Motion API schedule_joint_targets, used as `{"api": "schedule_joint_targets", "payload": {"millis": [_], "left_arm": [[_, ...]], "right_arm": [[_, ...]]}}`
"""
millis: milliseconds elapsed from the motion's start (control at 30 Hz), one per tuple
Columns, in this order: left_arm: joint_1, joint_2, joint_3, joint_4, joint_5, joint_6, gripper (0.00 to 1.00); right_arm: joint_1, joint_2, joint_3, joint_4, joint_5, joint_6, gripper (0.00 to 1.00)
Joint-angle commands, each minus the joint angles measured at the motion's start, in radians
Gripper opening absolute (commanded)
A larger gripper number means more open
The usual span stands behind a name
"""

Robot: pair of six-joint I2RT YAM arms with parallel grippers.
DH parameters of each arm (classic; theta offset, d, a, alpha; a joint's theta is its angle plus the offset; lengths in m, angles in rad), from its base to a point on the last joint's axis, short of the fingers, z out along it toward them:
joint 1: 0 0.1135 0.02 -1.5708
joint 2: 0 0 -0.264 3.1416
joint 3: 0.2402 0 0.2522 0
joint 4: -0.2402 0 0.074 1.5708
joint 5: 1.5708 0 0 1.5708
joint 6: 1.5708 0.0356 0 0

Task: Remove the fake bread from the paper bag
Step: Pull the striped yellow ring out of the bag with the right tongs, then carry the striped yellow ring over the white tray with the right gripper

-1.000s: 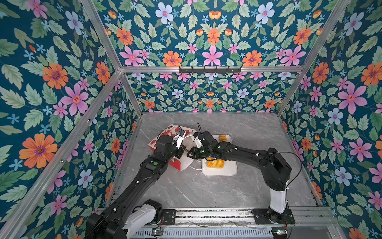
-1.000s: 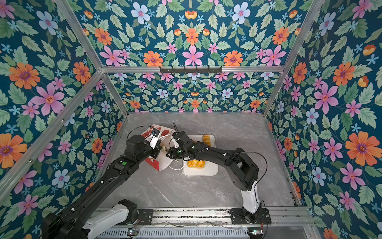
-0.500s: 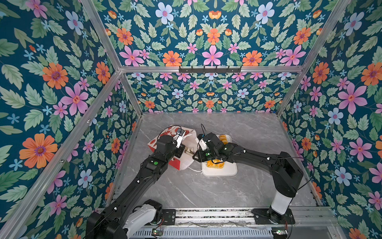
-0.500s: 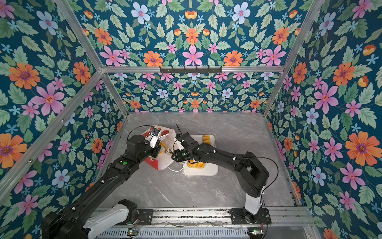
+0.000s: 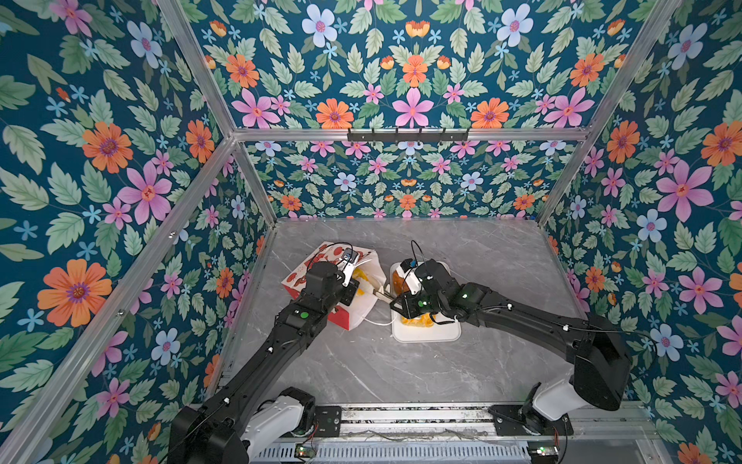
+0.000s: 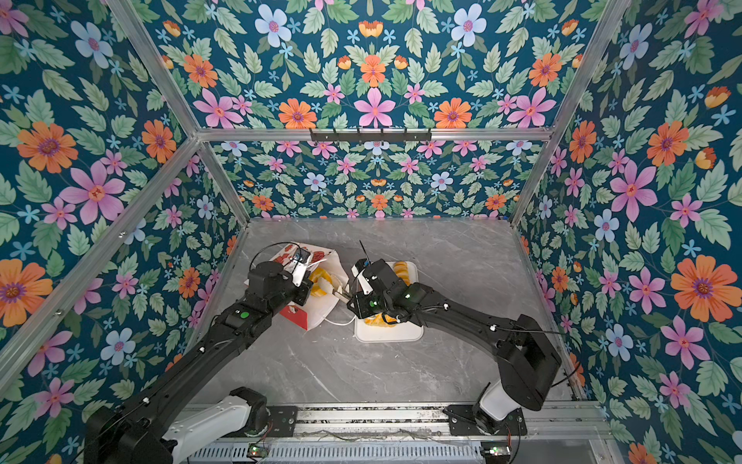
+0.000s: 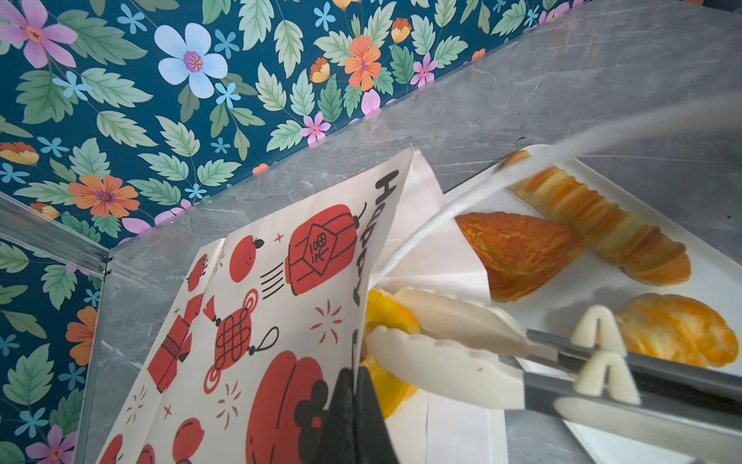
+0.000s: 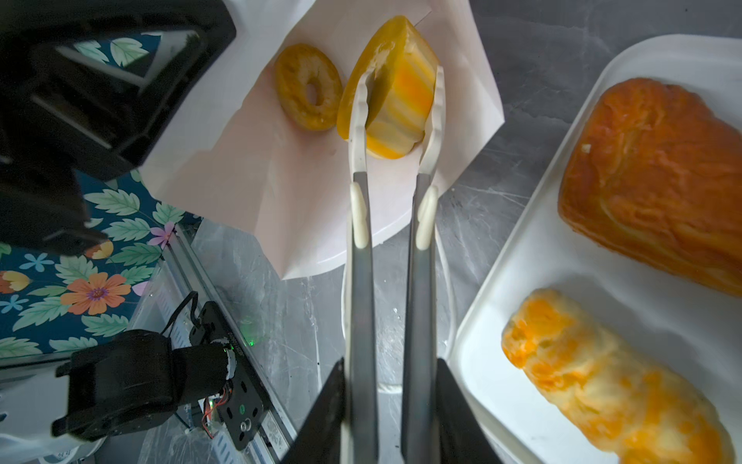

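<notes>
Sitting at the mouth of the paper bag (image 7: 261,321), a striped roll (image 8: 395,100) is squeezed between the white tips of the tongs (image 8: 361,281), with a ring (image 8: 309,92) beside it on the bag's lining. The right gripper (image 8: 389,375) is clamped on the tongs' handles; the left gripper (image 7: 355,387) pinches the bag's edge. A brown bun (image 8: 650,180) and a ridged roll (image 7: 602,225) lie on the white tray (image 8: 562,257).

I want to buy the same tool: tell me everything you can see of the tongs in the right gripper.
The tongs have two long grey metal-looking arms ending in white scalloped tips that look like silicone, with a small white nub on each arm behind the tip. The right gripper is shut on both arms. They point toward the paper bag, their tips closed on a striped yellow-orange pastry over its white inside. Their hinge end is hidden.
</notes>
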Motion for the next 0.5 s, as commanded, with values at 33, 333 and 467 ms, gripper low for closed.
{"api": "schedule_joint_targets", "payload": {"millis": [33,333,467], "left_arm": [[0.001,0.004,0.010,0.035,-0.014,-0.011,0.00],[0.001,0.014,0.010,0.039,-0.024,-0.014,0.00],[0.001,0.017,0.011,0.040,-0.024,-0.013,0.00]], "right_arm": [[-0.003,-0.064,-0.039,0.030,0.004,-0.036,0.00],[-0.003,-0.310,-0.160,-0.063,0.013,-0.103,0.00],[-0.003,-0.428,-0.191,-0.147,0.049,-0.110,0.00]]}}
